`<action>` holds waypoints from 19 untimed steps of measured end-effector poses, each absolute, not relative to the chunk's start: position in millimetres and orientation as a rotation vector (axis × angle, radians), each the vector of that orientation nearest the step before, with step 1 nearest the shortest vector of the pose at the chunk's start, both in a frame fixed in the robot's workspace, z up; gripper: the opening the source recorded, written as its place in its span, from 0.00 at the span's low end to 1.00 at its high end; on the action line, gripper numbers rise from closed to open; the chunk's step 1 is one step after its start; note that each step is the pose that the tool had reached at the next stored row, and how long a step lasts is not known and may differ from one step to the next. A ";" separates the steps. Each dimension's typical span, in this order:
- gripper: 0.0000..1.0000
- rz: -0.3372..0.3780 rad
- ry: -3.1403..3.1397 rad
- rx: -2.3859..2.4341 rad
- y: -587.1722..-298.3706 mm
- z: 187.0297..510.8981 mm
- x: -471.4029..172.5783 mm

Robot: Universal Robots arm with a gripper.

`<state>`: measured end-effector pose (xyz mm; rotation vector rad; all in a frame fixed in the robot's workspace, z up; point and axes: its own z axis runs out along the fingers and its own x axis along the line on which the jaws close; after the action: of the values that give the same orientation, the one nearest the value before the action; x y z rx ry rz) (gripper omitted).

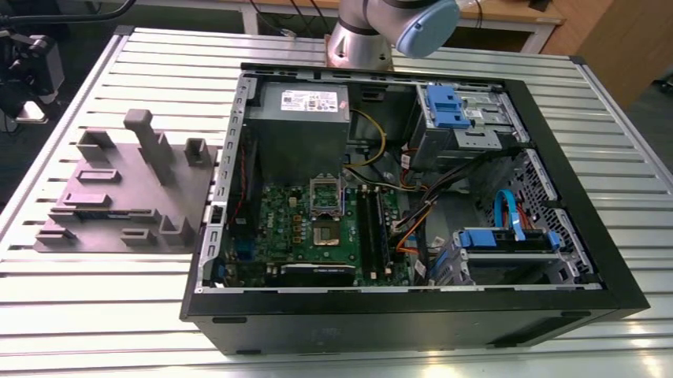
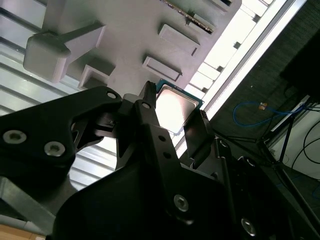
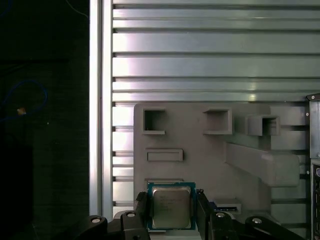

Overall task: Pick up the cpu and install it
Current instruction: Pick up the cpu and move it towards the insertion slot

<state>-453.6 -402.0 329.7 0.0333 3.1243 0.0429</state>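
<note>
**While the cpu sits between two narrow fingers, a thin hold is the main risk**

Because the gripper (image 3: 171, 215) has its two fingers (image 3: 142, 210) drawn in against opposite edges of the cpu (image 3: 171, 205), the hold seems to rest on the thin green rim alone. That is where I judge trouble would start. The chip lies flat, metal lid toward the camera, over the grey fixture (image 3: 200, 150). It is near the fixture corner that faces the edge of the slatted table (image 3: 200, 65).

If the pressure is uneven, the chip could twist between the pads or tip out and drop onto the fixture or the slats. A rotated or tilted chip would not meet the socket (image 1: 327, 216) squarely, and forcing it could harm the contacts.

The open computer case (image 1: 421, 319) adds its own hazard. The socket sits among upright memory modules (image 1: 370, 228) and loose cables (image 1: 421, 213), which could catch a low or skewed approach.

Several things are hard to make out:
- In both wrist views the finger bodies cover the very spots where pad meets edge, so I cannot tell how firm the grip is.
- I cannot tell exactly how far above the fixture the chip hangs.
- The chip's underside is hidden, and I cannot pick out any orientation mark or notch.
- In the exterior view the socket is too small to show the state of its contacts, though its retaining frame stands open.
</note>
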 end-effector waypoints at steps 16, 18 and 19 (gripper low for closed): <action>0.47 0.043 3.124 0.033 -402.0 334.1 -453.6; 0.47 0.043 3.124 0.033 -402.0 334.7 -453.6; 0.47 0.043 3.124 0.033 -402.0 335.6 -453.6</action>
<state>-453.6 -402.0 335.6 0.0334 3.1242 0.0429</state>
